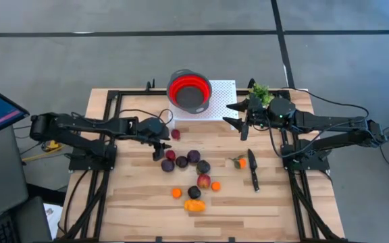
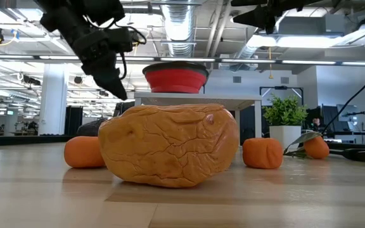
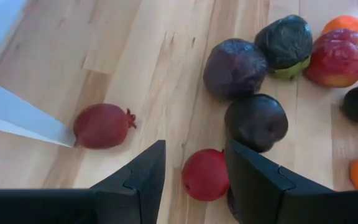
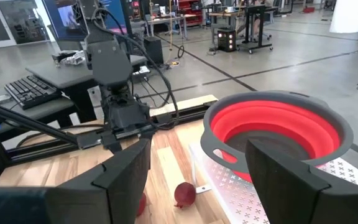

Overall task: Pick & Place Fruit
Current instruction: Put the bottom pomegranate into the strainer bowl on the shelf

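The left gripper point(image 3: 194, 171) hangs well above the wooden table point(image 1: 134, 202), its dark fingers apart and still short of a small round red fruit point(image 3: 205, 174) — not closed on it. Beside it lies a dark red pomegranate-like fruit point(image 3: 102, 125), its crown tip pointing toward the purple plums point(image 3: 235, 67). The right gripper point(image 1: 242, 123) waits open near the red collapsible bowl point(image 1: 189, 90).

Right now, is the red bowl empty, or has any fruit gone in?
Empty as far as shown. The right wrist view looks into the red bowl and shows only bare red walls; the high view shows a plain grey bottom.
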`<control>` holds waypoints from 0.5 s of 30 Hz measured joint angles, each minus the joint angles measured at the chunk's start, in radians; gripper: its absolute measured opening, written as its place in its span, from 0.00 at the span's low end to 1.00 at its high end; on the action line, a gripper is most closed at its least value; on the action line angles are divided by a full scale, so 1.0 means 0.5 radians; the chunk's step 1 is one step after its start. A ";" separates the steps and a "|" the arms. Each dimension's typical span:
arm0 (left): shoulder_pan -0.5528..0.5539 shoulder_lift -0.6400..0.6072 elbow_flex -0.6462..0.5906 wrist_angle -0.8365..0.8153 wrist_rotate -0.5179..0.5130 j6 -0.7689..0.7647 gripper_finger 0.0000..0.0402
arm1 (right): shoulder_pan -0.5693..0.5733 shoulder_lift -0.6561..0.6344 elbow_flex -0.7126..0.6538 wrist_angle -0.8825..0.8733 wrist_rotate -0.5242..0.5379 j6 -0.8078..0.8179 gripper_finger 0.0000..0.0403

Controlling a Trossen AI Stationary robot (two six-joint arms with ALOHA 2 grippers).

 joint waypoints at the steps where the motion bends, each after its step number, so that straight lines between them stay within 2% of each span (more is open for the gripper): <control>1: 0.000 0.017 -0.012 0.030 0.002 0.001 0.40 | 0.000 0.000 0.000 0.000 0.000 -0.001 0.65; 5: -0.001 0.106 -0.045 0.059 0.019 0.009 0.40 | 0.001 0.001 0.000 0.000 0.001 0.000 0.65; 10: -0.015 0.266 -0.045 0.121 0.151 0.104 0.40 | 0.000 0.001 0.000 -0.006 0.001 0.000 0.65; 15: -0.045 0.382 -0.045 0.143 0.162 0.120 0.40 | 0.000 0.001 0.000 -0.019 0.001 0.000 0.65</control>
